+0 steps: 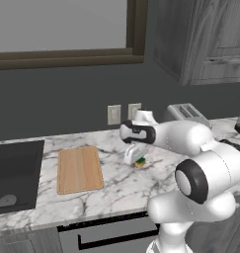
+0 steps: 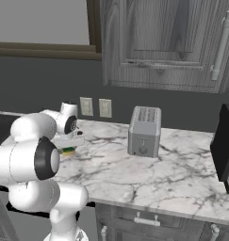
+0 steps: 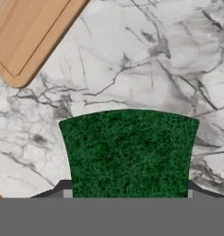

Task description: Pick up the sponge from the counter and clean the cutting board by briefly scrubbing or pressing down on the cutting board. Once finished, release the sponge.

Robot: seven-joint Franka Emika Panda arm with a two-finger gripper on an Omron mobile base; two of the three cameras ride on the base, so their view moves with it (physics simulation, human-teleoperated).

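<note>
1. We see the counter [image 1: 116, 190], white marble, with the sink [image 1: 15, 173] at its left end.
2. The cutting board [image 1: 79, 169] lies beside the sink, nearer the back edge.
3. Our gripper [image 1: 135, 159] is clamped on the sponge [image 3: 129, 154], mid-counter, right of the board.

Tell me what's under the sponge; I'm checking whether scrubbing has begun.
Marble counter, not the cutting board, which lies apart. The gripper is shut on the sponge; whether the sponge's yellow underside touches the counter is hidden.
</note>
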